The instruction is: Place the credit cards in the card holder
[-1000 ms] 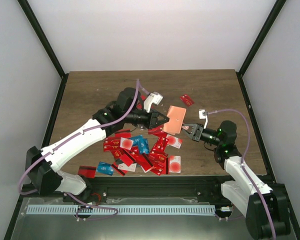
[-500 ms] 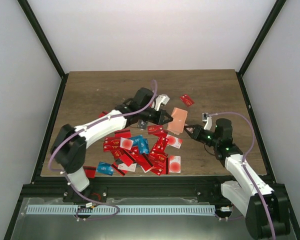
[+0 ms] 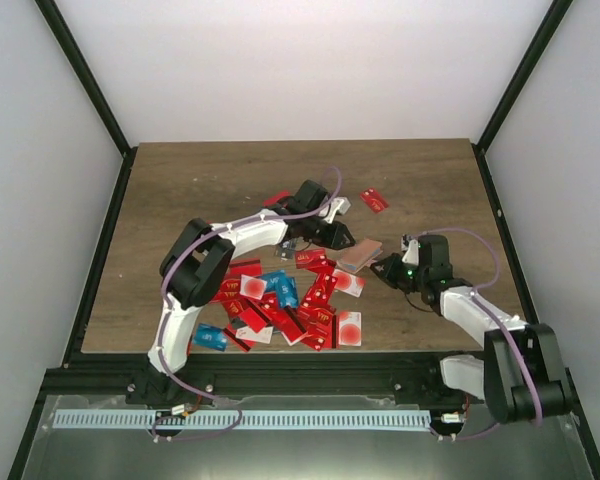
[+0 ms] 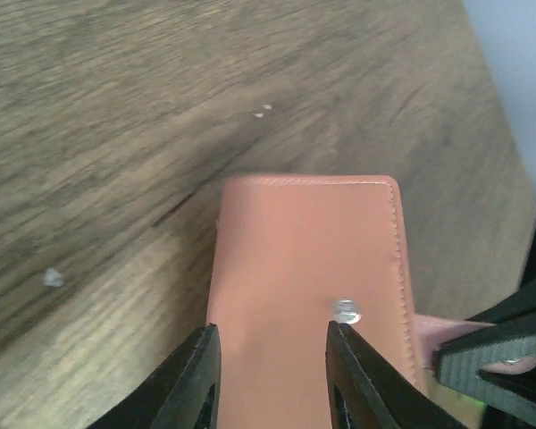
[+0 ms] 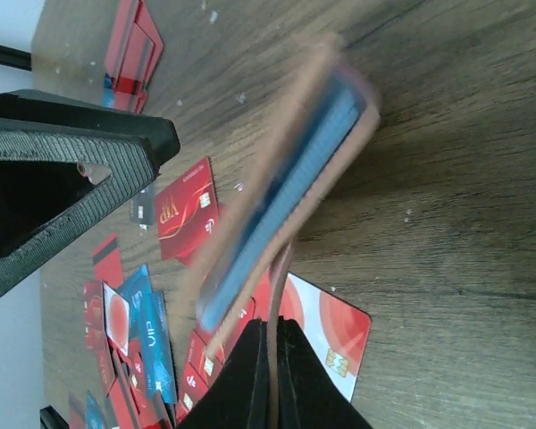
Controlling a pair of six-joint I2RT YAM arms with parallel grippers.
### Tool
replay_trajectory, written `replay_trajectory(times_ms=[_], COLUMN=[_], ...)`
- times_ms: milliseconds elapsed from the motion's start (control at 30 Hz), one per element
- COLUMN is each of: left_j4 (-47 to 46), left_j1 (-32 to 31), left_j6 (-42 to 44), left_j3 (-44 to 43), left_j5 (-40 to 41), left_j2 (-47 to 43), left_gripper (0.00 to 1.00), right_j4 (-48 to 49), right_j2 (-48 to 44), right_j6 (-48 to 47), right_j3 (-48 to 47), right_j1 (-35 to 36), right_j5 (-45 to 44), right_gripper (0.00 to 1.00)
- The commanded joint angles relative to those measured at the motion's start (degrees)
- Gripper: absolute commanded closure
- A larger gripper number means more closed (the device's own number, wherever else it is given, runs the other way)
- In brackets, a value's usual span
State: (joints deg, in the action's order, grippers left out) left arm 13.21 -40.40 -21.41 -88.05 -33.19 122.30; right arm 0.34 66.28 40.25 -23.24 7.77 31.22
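card holder (image 3: pixel 361 254) pinched in right gripper (image 3: pixel 381 270) tips

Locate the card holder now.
Top view: the card holder is right of centre, between the left gripper and the right gripper, which pinches it, just beyond the credit cards.
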Motion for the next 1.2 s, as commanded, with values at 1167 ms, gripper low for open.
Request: replay_trajectory(times_ms=[1167], left_j4=[1.1], left_j1=[-7.0], left_j6=[18.4], left_j3=[3.0], left_j5=[14.0], left_j2=[-4.9], left_gripper=[0.28], right_j4=[-2.7], right_j2=[1.9], right_j6=[-5.5], right_j3=[-5.3], right_j1=[-0.7], right_j5=[-1.2], right_gripper=[0.99])
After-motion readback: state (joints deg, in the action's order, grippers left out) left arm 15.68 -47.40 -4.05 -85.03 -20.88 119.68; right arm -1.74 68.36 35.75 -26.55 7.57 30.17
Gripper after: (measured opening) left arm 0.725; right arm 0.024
